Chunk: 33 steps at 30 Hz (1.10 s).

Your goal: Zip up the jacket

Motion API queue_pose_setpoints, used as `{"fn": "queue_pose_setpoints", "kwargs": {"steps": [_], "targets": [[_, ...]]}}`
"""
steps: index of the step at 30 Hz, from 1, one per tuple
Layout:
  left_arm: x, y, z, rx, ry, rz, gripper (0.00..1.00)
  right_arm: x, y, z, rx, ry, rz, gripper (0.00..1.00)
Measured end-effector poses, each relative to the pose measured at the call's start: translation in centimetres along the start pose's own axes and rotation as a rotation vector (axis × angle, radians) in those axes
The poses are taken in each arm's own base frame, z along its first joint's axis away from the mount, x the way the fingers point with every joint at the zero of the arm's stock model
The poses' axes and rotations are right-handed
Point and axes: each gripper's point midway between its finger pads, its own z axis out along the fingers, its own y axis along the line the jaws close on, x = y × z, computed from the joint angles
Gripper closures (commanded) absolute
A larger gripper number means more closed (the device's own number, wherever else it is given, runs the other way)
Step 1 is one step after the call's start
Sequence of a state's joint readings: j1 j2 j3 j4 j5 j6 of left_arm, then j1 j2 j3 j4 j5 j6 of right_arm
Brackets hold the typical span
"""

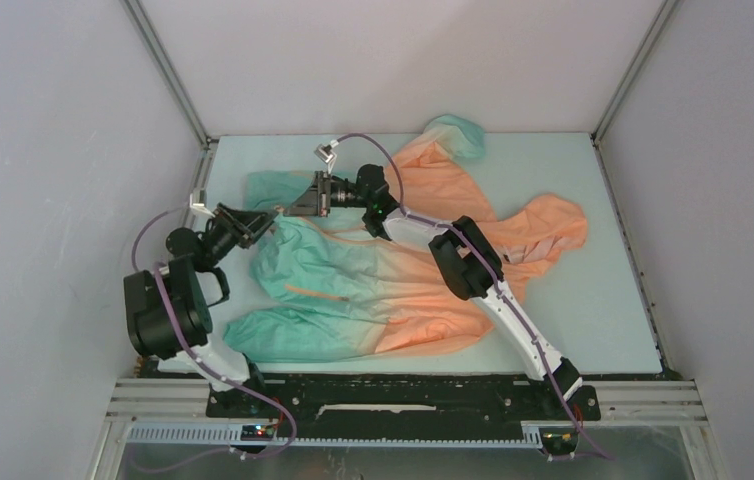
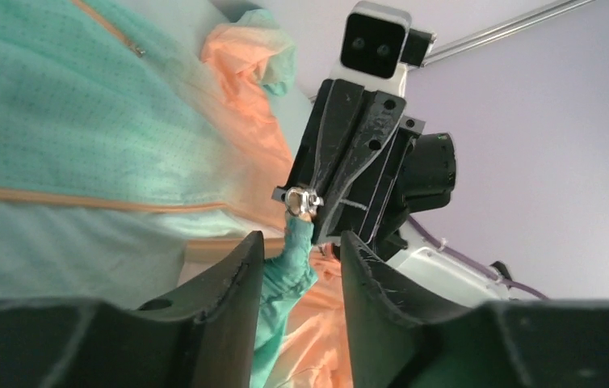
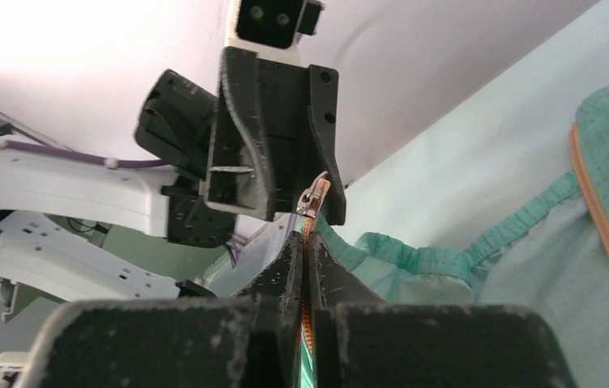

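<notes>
The jacket [image 1: 373,290] lies spread on the table, teal hem to the left, orange hood to the right. Both grippers meet at the hem end of its front zip. My right gripper [image 3: 308,242] is shut on the orange zip tape, just below the metal slider [image 3: 311,198]. From above, the right gripper [image 1: 290,207] points left. My left gripper [image 2: 301,242] faces it with jaws apart, a fold of teal hem [image 2: 289,275] hanging between them under the slider [image 2: 303,200]. In the top view the left gripper [image 1: 263,221] sits at the jacket's left edge.
A pale green mat [image 1: 593,300] covers the table under the jacket. Grey walls close in the left, back and right sides. A black rail [image 1: 403,400] with the arm bases runs along the near edge. One sleeve [image 1: 453,135] reaches toward the back wall.
</notes>
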State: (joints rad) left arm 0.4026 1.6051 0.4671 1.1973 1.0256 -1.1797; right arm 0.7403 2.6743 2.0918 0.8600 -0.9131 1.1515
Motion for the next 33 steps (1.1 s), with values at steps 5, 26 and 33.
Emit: {"fn": "queue_pose_setpoints", "kwargs": {"steps": [5, 26, 33], "targets": [[0.1, 1.2, -2.0, -0.194, -0.044, 0.049, 0.39, 0.8, -0.9, -0.1, 0.022, 0.034, -0.031, 1.00], [-6.8, 6.6, -6.4, -0.859, -0.134, 0.151, 0.42, 6.4, -1.8, 0.6, 0.049, 0.250, -0.203, 1.00], [-10.0, 13.2, -2.5, -1.024, 0.012, 0.214, 0.43, 6.9, -1.9, 0.3, 0.041, 0.272, -0.202, 1.00]]}}
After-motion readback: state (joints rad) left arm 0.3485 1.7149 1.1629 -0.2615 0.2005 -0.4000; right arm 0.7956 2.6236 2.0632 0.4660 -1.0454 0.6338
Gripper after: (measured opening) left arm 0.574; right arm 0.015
